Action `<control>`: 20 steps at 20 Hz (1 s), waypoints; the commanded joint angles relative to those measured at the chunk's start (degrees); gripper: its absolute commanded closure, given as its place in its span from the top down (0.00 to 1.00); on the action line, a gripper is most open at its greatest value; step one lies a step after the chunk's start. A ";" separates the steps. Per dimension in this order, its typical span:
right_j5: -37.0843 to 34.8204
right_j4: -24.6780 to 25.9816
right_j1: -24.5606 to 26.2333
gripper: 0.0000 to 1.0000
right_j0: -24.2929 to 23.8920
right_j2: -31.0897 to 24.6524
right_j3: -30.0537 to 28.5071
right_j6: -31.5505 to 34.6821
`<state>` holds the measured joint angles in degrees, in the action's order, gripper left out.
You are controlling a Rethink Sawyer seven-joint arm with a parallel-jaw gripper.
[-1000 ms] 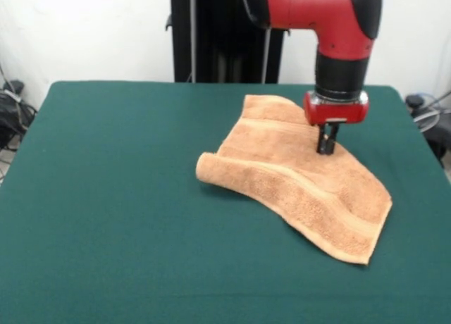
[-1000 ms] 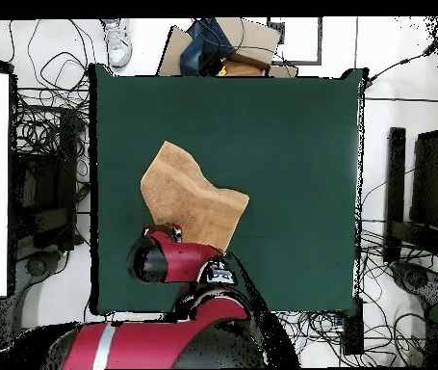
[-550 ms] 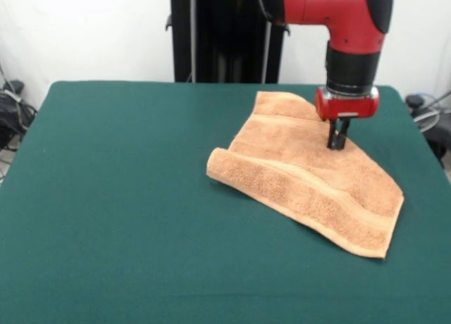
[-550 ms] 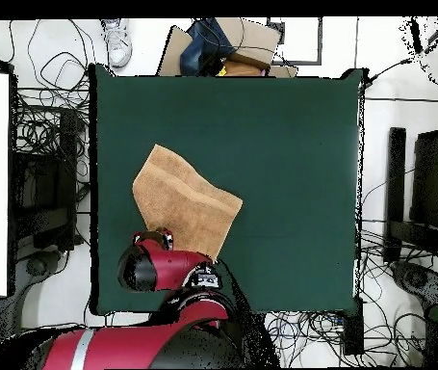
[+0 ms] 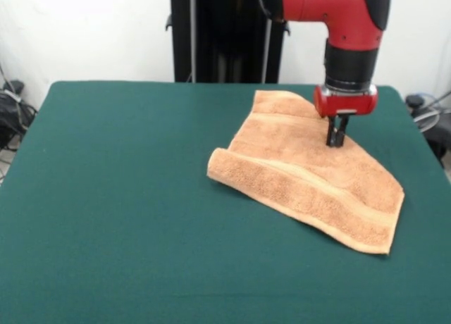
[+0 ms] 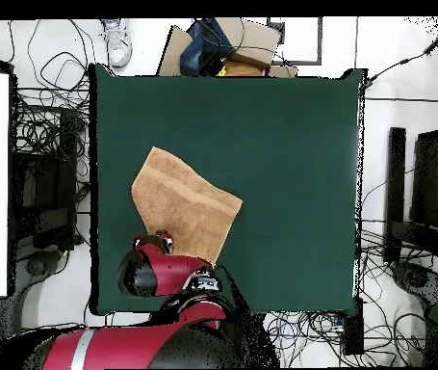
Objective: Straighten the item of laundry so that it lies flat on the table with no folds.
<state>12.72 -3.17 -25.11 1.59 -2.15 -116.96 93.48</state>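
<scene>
- One towel point(image 5: 310, 172), light orange-tan terry cloth with a woven band running near its front edge; it lies on the right half of the table in the front view, one corner near the far edge, and it is not flat.
- The towel's left edge is rolled over on itself into a low tube, and a raised ridge crosses the cloth along the band.
- One table point(image 5: 106, 218), covered in dark green felt-like cloth, far wider than the towel; most of its surface is bare.
- One red and black arm point(image 5: 338, 14), descending from above over the towel's far right part.
- One gripper point(image 5: 336, 135): its dark fingertips point down, drawn close together, and meet the cloth; whether they pinch the fabric cannot be told.
- In the overhead view the towel point(image 6: 182, 202) sits near the table's point(image 6: 290, 135) left side, and the arm point(image 6: 160, 273) covers its near corner.
- Room: a white wall behind, black columns behind the table, tangled cables point(image 6: 44, 125) on the floor at both sides, and one shoe point(image 6: 117, 41) beyond the edge opposite the arm.
</scene>
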 commanded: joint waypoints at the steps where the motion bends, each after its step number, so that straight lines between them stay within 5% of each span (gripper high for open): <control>1: -1.31 -2.09 4.64 0.00 0.08 -3.56 -5.78 15.55; 20: -0.30 -4.92 2.85 0.00 2.17 -2.97 -8.29 16.95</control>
<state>13.16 -4.27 -25.43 2.54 -2.14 -121.53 93.48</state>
